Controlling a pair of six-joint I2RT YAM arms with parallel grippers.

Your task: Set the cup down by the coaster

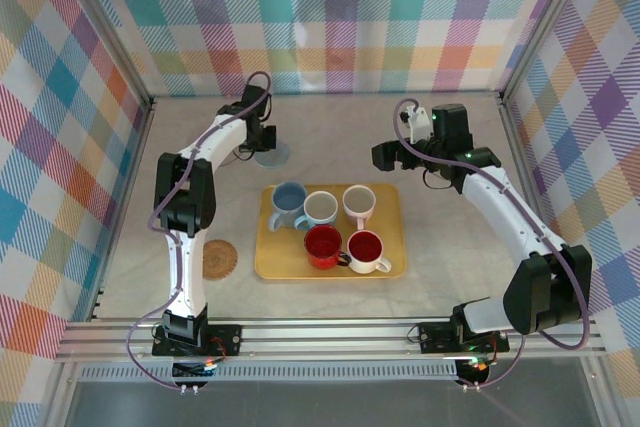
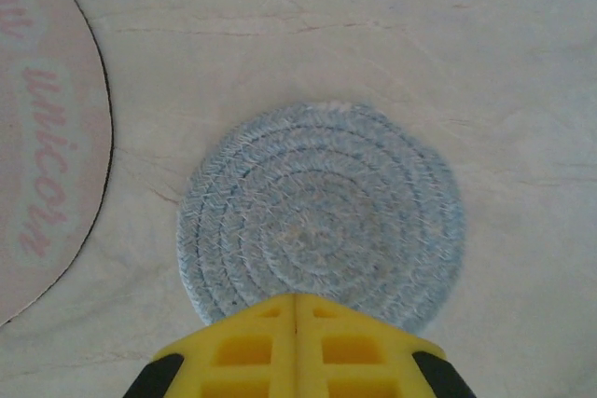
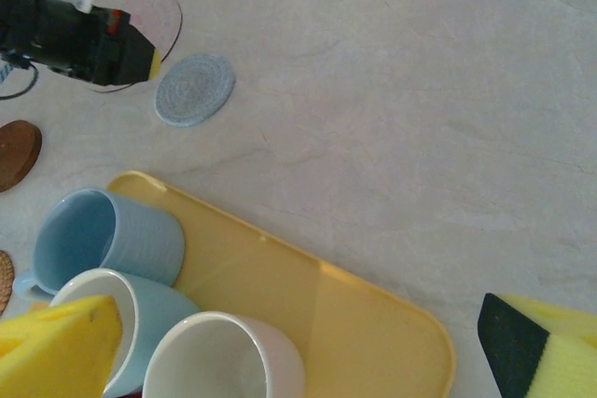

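Several cups stand on a yellow tray (image 1: 331, 265): a blue cup (image 1: 288, 205), a pale blue cup (image 1: 320, 209), a pink-white cup (image 1: 358, 203) and two red ones (image 1: 323, 245). A round blue woven coaster (image 1: 272, 154) lies on the table behind the tray. My left gripper (image 1: 262, 137) is just over it. In the left wrist view its yellow fingertips (image 2: 297, 300) are pressed together, shut, over the near rim of the blue coaster (image 2: 322, 216), with nothing between them. My right gripper (image 3: 298, 347) hangs open just behind the tray's back right corner, over bare table.
A pink printed coaster (image 2: 37, 137) lies just left of the blue one. A tan woven coaster (image 1: 219, 259) sits left of the tray, and a brown coaster (image 3: 17, 151) lies on the table. Aluminium frame posts and checked walls close the table on three sides.
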